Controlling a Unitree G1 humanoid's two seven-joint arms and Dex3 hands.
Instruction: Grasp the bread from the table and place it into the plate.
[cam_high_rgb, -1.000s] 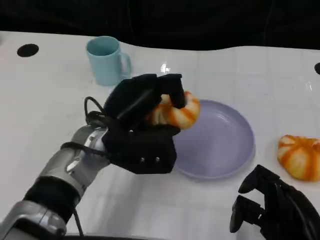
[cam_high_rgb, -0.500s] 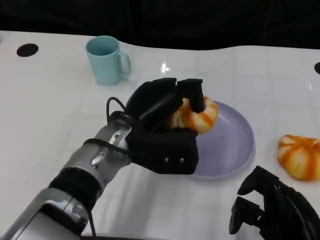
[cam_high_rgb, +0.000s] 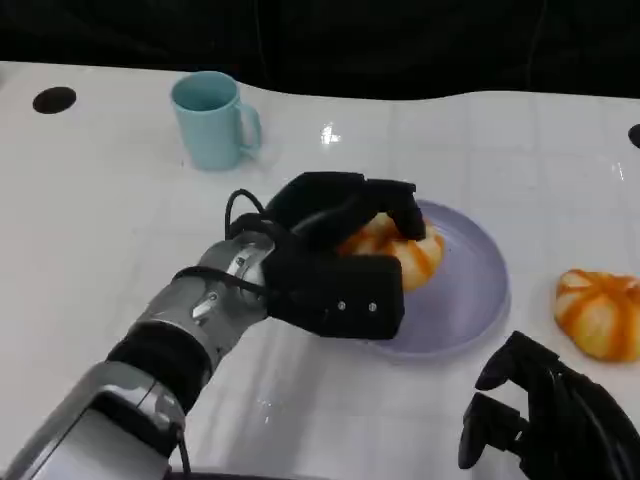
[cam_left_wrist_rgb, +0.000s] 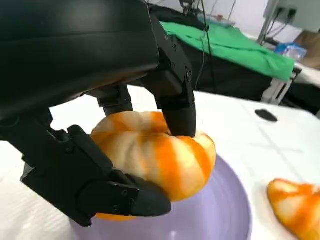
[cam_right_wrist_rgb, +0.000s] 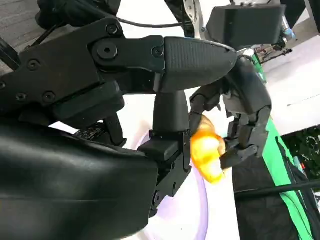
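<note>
Bread: orange-and-cream striped bread roll (cam_high_rgb: 405, 250), puffy and lobed with a glossy crust, held by the left hand over the left part of the round lavender plate (cam_high_rgb: 470, 300); whether it touches the plate's floor I cannot tell.
Right hand: black hand (cam_high_rgb: 545, 420) low at the near right edge of the head view, fingers curled in around nothing, clear of the plate.
Left arm: silver forearm (cam_high_rgb: 185, 325) rising from the near left and slanting toward the plate, a thin black cable looped at the wrist.
Left hand: black hand (cam_high_rgb: 335, 260) with a boxy matte shell, palm turned toward the plate, fingers wrapped over the top and far side of the roll while the thumb presses from below, as the left wrist view shows (cam_left_wrist_rgb: 125, 195); the roll bulges between them.
Plate: shallow, smooth, faintly glossy, with a low raised rim; it lies flat on the white table (cam_high_rgb: 100, 220), partly covered by the hand.
Second bread: another orange-and-cream striped roll (cam_high_rgb: 600, 315), same lobed shape, lying on the table to the right of the plate, apart from it.
Mug: light blue ceramic mug (cam_high_rgb: 212, 120), cylindrical with a loop handle, upright toward the far left, well apart from the plate.
Table: white, smooth, lightly reflective, with a black round hole (cam_high_rgb: 54, 100) near its far left corner.
</note>
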